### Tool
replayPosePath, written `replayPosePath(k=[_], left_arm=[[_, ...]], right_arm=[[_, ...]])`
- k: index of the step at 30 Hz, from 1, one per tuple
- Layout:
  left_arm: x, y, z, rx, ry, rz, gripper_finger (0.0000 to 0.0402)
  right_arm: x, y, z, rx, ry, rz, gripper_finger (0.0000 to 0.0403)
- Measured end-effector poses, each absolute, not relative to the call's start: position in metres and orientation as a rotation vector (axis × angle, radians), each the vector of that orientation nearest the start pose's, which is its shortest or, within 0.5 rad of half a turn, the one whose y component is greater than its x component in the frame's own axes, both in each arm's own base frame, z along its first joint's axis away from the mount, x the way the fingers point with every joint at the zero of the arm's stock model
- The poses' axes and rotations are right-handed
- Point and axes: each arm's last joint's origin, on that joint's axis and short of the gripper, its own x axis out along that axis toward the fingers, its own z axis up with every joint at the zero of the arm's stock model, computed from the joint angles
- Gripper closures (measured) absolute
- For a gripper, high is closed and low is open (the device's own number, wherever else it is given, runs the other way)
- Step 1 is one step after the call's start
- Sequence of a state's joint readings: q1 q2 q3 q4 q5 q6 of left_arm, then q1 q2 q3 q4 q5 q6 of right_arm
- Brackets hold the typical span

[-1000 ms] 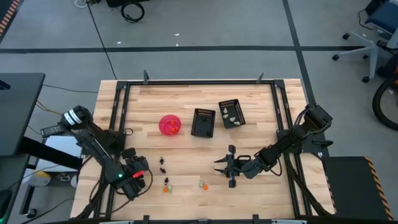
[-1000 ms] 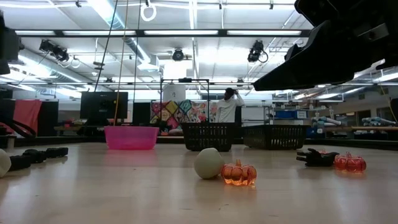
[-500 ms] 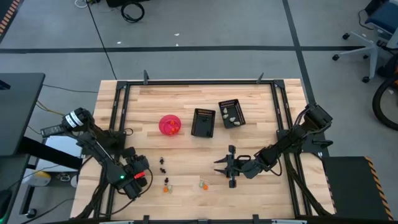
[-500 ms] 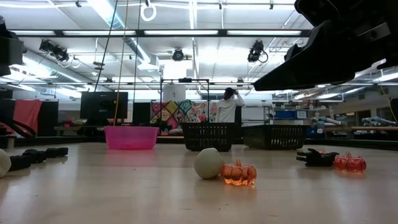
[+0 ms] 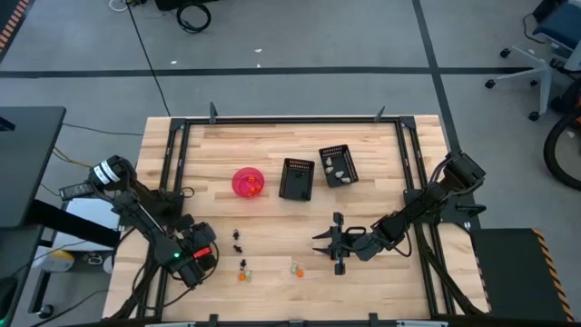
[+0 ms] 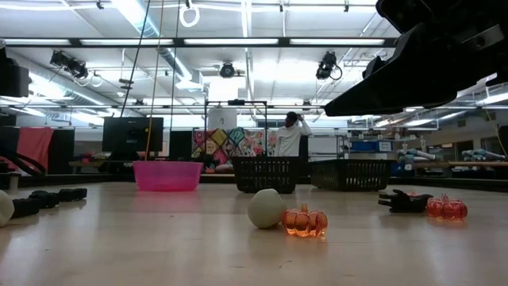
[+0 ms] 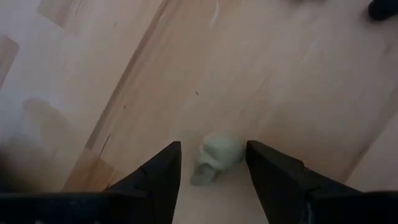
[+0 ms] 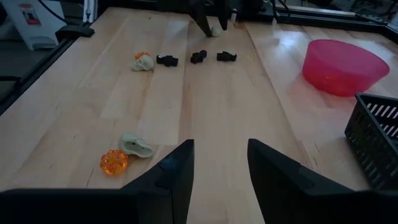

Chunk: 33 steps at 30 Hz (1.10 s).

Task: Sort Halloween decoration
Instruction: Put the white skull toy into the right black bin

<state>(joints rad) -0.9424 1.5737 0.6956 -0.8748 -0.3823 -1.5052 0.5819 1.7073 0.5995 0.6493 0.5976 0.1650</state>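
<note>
The decoration lies scattered on the near half of the table: black trinkets (image 5: pixel 238 239), an orange and pale pair (image 5: pixel 242 271) and another pair (image 5: pixel 296 269). In the right wrist view I see an orange ball (image 8: pixel 114 162), a pale skull (image 8: pixel 135 144) and black pieces (image 8: pixel 199 56). My left gripper (image 7: pixel 212 163) is open near the table's near left corner, its fingers on either side of a pale skull (image 7: pixel 216 158) that lies on the wood. My right gripper (image 5: pixel 320 242) is open and hovers right of the trinkets.
The pink bowl (image 5: pixel 248 182) and two black baskets (image 5: pixel 297 179) (image 5: pixel 337 165) stand mid-table; the right basket holds pale pieces. A black frame rail (image 5: pixel 172 173) borders the table. A person (image 6: pixel 292 137) stands far off in the room.
My left arm has stirred slightly in place over the pale skull; which way it went is unclear. The trinkets and my right arm have stayed where they were.
</note>
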Motion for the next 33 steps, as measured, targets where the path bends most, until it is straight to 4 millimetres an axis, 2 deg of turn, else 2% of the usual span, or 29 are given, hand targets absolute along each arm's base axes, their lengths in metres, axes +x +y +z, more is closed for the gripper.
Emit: replayPosePath(k=[10, 18, 20, 26, 33], left_arm=[[0.130, -0.161, 0.124, -0.172, 1.244, 0.611, 0.0213], [0.130, -0.162, 0.124, -0.182, 1.249, 0.601, 0.0298], [0.130, -0.162, 0.124, -0.180, 1.250, 0.601, 0.0310], [0.134, -0.167, 0.131, -0.154, 1.253, 0.588, 0.0306], [0.148, -0.170, 0.141, -0.113, 1.213, 0.542, 0.0301]], right_arm=[[0.261, 0.152, 0.132, -0.094, 0.377, -0.046, 0.0249], [0.261, 0.152, 0.132, -0.095, 0.377, -0.046, 0.0249], [0.261, 0.152, 0.132, -0.095, 0.377, -0.047, 0.0249], [0.255, 0.148, 0.131, -0.141, 0.451, -0.069, 0.0249], [0.239, 0.133, 0.152, -0.087, 0.515, -0.209, 0.0249]])
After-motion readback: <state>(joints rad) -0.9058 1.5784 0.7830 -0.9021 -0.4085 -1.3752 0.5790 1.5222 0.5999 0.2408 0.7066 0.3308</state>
